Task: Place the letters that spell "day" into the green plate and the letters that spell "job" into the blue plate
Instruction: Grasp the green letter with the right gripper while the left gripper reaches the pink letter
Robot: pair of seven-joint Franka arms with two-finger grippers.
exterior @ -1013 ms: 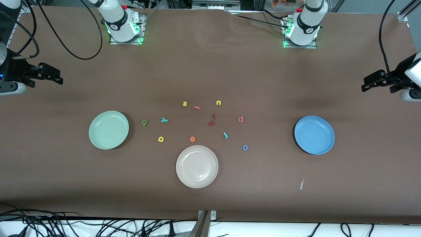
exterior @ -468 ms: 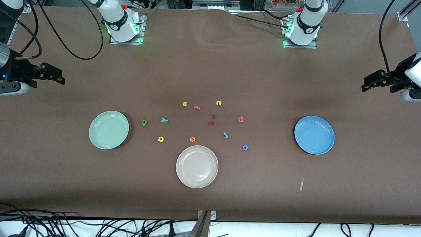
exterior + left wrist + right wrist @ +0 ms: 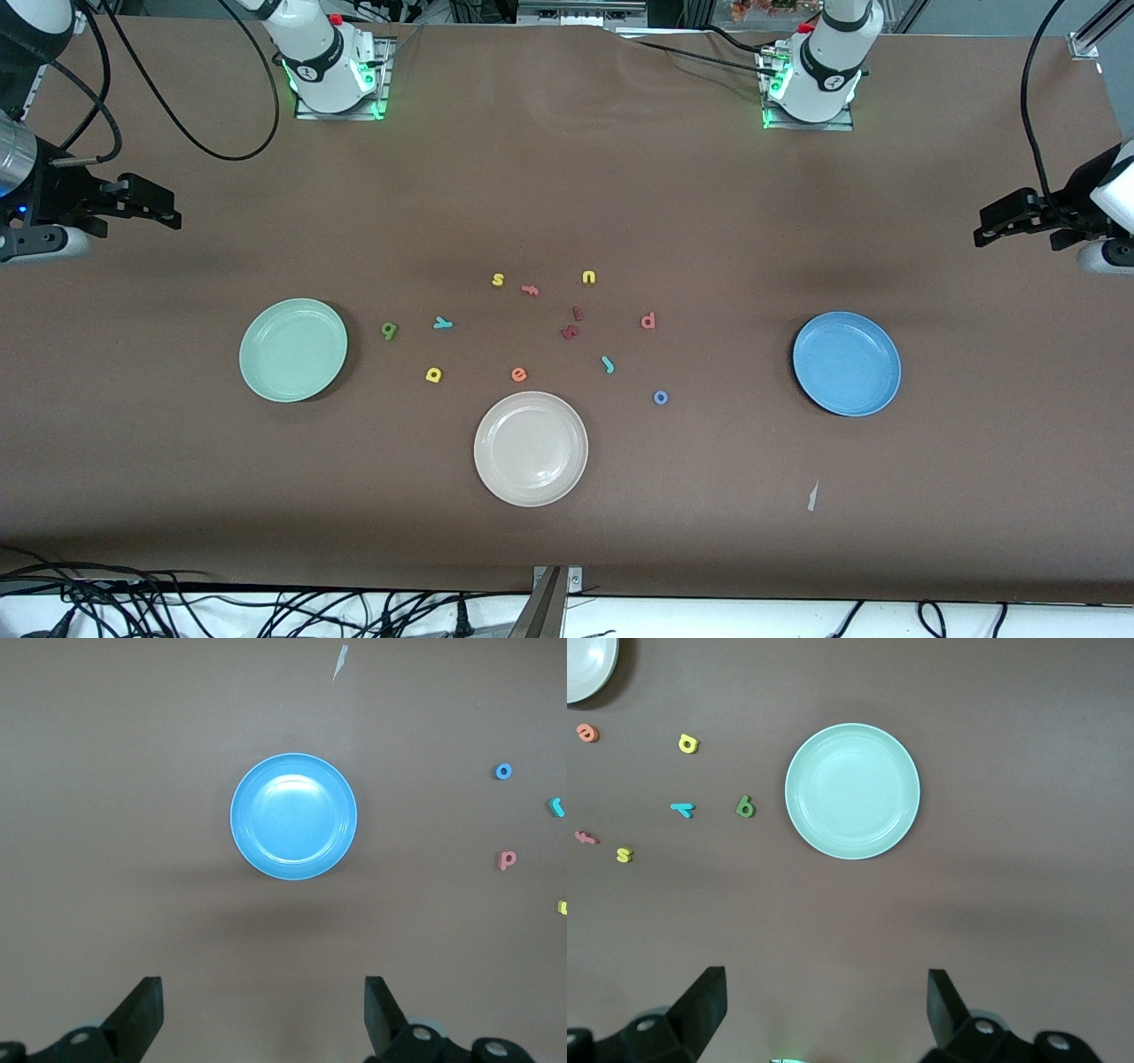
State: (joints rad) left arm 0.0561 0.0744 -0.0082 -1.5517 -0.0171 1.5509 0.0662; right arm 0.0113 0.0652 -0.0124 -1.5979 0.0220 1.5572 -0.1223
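We are starting with both hands empty and their fingers spread wide. The right hand (image 3: 164, 213) is hovering over bare tabletop (image 3: 567, 549) at the right arm's end, and the left hand (image 3: 997, 226) is waiting over the left arm's end.

Nothing is sorted yet. The green plate (image 3: 293, 350) and the blue plate (image 3: 846, 363) are both lying empty, well apart, with a cream plate (image 3: 531, 448) between them and nearer the front camera.

The "day" letters are lying apart: the salmon "d" toward the blue plate, the teal "y" (image 3: 443, 323) toward the green plate, the yellow "a" (image 3: 433, 375) nearer the camera. The "job" letters are sitting apart too: the dark green "b" just beside the green plate's rim, and toward the blue plate the teal "j" (image 3: 608, 363) and the blue "o" (image 3: 660, 398), the last nearest the camera.

We are judging these foam pieces to be very light, soft and thin, lying flat, so a pinch must come straight down across a narrow stroke without flicking them away. The "y" is lying on its side, its long axis running along the table's length; the "j" is lying slanted. The "o" has no long axis, so we are planning to grip across its ring.
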